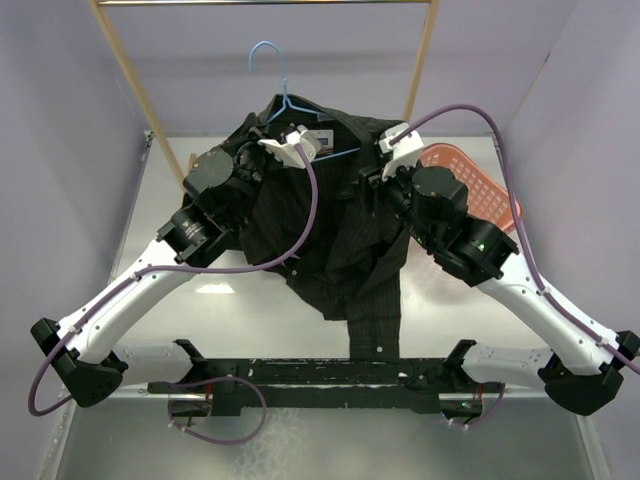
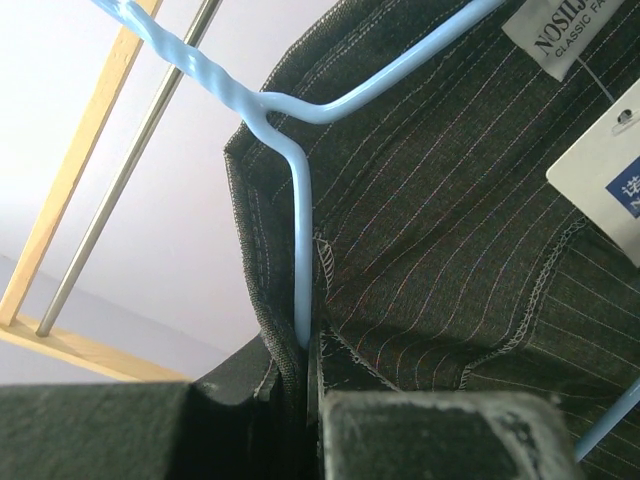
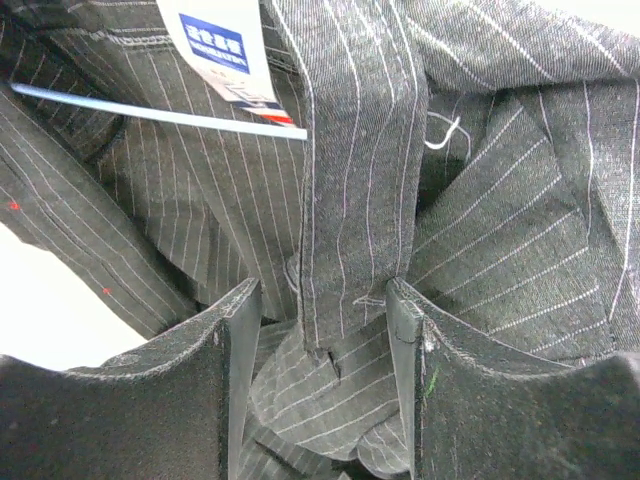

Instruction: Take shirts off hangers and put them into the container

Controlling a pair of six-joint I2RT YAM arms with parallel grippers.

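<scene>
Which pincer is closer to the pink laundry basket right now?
Right. The right pincer is closing on a fold of the shirt just beside the basket, at its left rim in the top view. The left pincer is clamped on the hanger, across the shirt.

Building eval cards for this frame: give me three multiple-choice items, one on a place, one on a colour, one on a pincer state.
1. Where is the basket?
A) far left corner
B) behind the right arm, on the right
C) near edge, centre

2. What colour is the hanger?
A) light blue
B) red
C) black

3. How is the left pincer?
A) wide open, nothing in it
B) out of every view
C) shut on the hanger wire

Key: 1 B, its pink rim shows past the right arm in the top view; 2 A, pale blue wire in every view; 3 C, the left wrist view shows the wire running down into closed jaws.
</scene>
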